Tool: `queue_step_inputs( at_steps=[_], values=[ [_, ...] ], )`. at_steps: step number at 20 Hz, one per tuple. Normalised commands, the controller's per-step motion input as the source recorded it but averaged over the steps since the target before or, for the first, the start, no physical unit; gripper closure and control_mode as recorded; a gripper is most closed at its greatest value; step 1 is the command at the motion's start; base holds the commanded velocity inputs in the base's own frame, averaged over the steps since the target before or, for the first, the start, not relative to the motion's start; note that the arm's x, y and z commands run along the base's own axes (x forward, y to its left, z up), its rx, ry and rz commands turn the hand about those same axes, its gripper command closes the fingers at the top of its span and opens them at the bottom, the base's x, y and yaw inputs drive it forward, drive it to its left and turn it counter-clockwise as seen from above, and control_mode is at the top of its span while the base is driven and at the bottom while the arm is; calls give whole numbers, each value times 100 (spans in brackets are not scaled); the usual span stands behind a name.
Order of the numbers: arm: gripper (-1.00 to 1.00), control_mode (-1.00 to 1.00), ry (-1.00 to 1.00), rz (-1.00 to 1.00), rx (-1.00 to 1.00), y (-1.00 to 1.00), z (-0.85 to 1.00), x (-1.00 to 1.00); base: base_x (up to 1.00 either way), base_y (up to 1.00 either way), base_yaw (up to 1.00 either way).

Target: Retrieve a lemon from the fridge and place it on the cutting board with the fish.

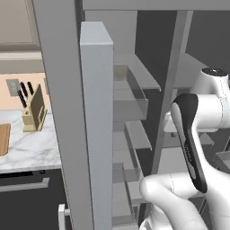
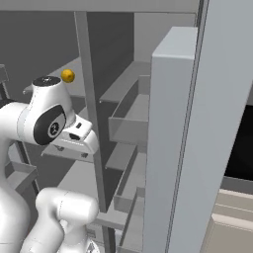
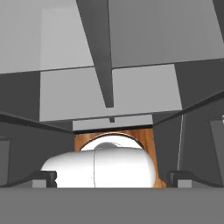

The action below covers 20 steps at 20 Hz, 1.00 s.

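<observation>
The fridge [image 1: 96, 112] stands open, with grey shelves and door bins showing in both base views. The lemon [image 2: 67, 75], small and yellow, rests on an upper shelf deep inside, above and behind my arm's upper joint. My gripper [image 3: 112, 178] is open: its dark fingertips [image 3: 43, 177] sit far apart at the bottom of the hand view with a white rounded shape showing between them, facing grey shelves and a central divider. A light-brown corner of the cutting board [image 1: 3, 139] pokes in on the marble counter at far left. The fish is out of view.
The open fridge door [image 1: 95, 134] stands edge-on between my arm and the counter [image 1: 31, 148]. A wooden knife block [image 1: 35, 112] with black handles sits on that counter. The other door [image 2: 217, 123] rises at the right. Door bins [image 2: 131, 123] jut out beside the arm.
</observation>
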Motion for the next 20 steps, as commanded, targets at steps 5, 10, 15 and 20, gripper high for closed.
queue_step_inputs(
  at_steps=[5,10,15,20],
  values=[
    [-100,100,0,0,0,0,0,0,6,0,0],
    [-100,-100,-1,1,0,0,0,0,1,0,3],
    [-100,-100,-5,24,-2,7,20,0,0,0,0],
    [-100,-100,-14,50,-18,9,19,-14,0,0,0]
  ],
)
